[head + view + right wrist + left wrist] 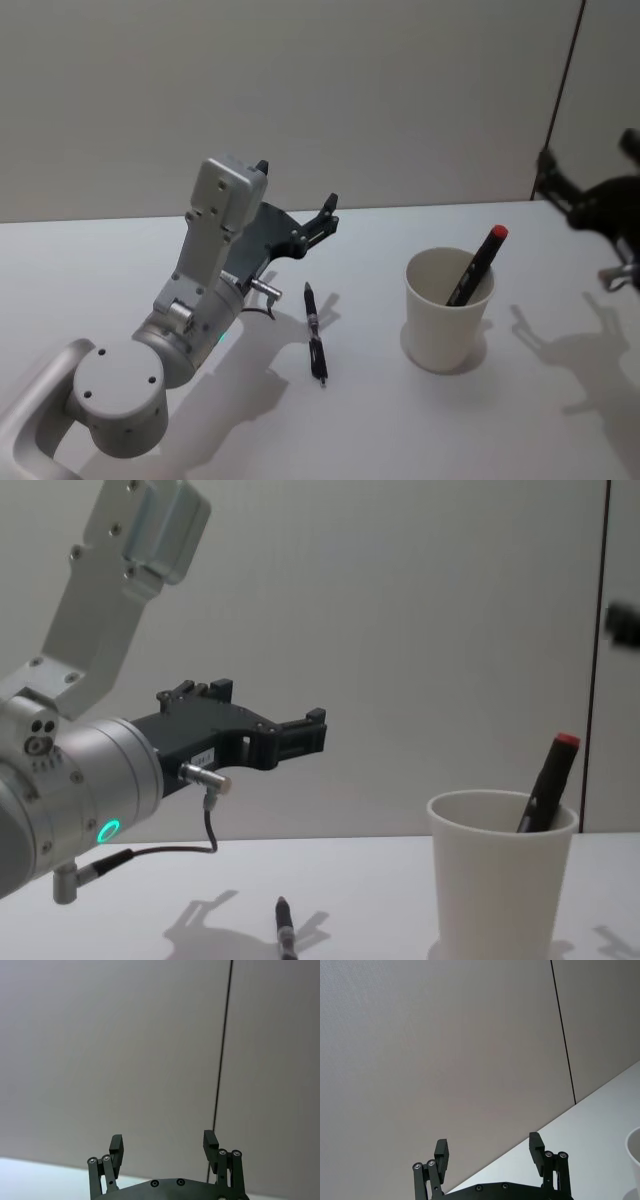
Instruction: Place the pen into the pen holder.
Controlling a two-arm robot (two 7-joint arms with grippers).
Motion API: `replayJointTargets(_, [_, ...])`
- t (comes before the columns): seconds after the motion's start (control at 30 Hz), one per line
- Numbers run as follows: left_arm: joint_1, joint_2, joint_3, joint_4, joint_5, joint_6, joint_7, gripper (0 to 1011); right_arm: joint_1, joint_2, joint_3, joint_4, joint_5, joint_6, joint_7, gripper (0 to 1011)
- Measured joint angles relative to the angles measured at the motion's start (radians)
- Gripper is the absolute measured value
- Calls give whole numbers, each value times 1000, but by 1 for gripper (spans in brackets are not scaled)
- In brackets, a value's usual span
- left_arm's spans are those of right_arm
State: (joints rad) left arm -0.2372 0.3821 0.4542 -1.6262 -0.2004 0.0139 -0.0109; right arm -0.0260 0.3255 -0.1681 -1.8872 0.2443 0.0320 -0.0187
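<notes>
Nearest the robot, the left arm [150,370] takes up the near-left part of the table [90,260], its round grey joints low over the surface. A thin cable [185,848] hangs from its wrist.

The pen [316,335] lies flat on the table just right of that arm, running near to far. It is black and touches nothing. 1 open strip of table separates it from the cup [440,335], which stands upright to its right. The cup's mouth is unobstructed from above, except for 1 marker [478,265] with a red cap that leans inside against the far-right rim and sticks out above it.

The left gripper [488,1146] is held in the air beyond the pen's far end and slightly to its left, pointing toward the wall [300,90]. Its jaws stand wide apart and hold nothing. A metal connector [262,289] on the wrist sits close to the pen's far end without touching it.

The right gripper [163,1140] is at the far right, raised above the table edge and well apart from the cup. Its 2 jaws are likewise spread wide and empty.

Bare table lies in front of the cup, behind it and to its right. The table's far edge meets the plain wall, which has 1 dark vertical seam [558,95] on its right side.
</notes>
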Motion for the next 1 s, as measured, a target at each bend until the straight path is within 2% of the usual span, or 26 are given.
replayJointTargets(0.4, [0,0,0,0,0,0,0,1001,11,12,-55,114,41,2,80,1001])
replayJointTargets(1.0, [0,0,0,0,0,0,0,1001,11,12,-58,120,43,3,86,1002])
